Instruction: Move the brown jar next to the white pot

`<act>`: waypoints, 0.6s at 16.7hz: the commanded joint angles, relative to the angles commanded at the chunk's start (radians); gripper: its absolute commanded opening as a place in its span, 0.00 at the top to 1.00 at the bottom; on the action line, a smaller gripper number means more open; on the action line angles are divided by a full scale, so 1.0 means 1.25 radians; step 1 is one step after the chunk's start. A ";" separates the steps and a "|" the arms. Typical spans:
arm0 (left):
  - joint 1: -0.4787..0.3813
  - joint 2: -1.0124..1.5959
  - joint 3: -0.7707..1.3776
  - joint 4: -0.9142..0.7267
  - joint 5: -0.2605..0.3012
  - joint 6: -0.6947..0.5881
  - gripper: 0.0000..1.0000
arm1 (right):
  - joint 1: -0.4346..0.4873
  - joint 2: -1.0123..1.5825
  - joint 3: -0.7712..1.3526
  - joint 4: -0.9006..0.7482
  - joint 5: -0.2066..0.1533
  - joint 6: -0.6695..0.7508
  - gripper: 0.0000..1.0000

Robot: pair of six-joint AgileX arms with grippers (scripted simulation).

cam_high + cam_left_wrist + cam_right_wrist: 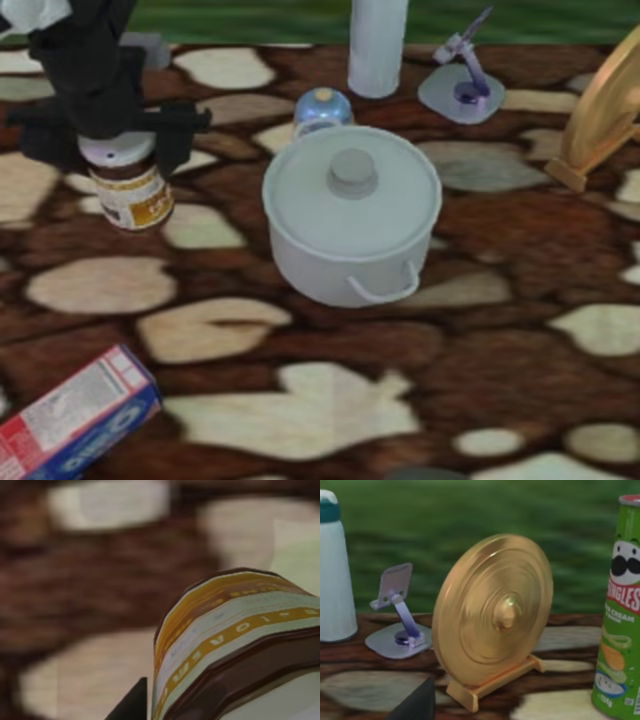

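White pot (350,225): centre of the top view, lid and grey knob on, loop handle facing the lower edge; bare table to its left.
Left arm: upper left of the top view, reaching down over the jar.
Left gripper (112,135): black fingers clamped on either side of the brown jar just under its white lid; one dark fingertip shows at the lower edge of the left wrist view.
Brown jar (128,185): upper left of the top view, held near upright, well apart from the pot; whether its base touches the table cannot be told. Label shows at the lower right of the left wrist view (235,645).
Step in hand (judgement): carrying the jar rightward toward the pot.
Doing it well (judgement): keep the jar upright and the grip firm, travel toward the open patch left of the pot, set down just beside the wall without nudging it, clear of the blue bottle (322,108) behind.
Right arm: parked out of the top view; its fingers cannot be told.
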 joint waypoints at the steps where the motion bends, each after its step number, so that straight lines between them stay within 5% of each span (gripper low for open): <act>1: -0.018 -0.005 -0.016 0.012 -0.008 -0.038 1.00 | 0.000 0.000 0.000 0.000 0.000 0.000 0.00; 10: -0.048 -0.008 -0.054 0.048 -0.023 -0.104 1.00 | 0.000 0.000 0.000 0.000 0.000 0.000 0.00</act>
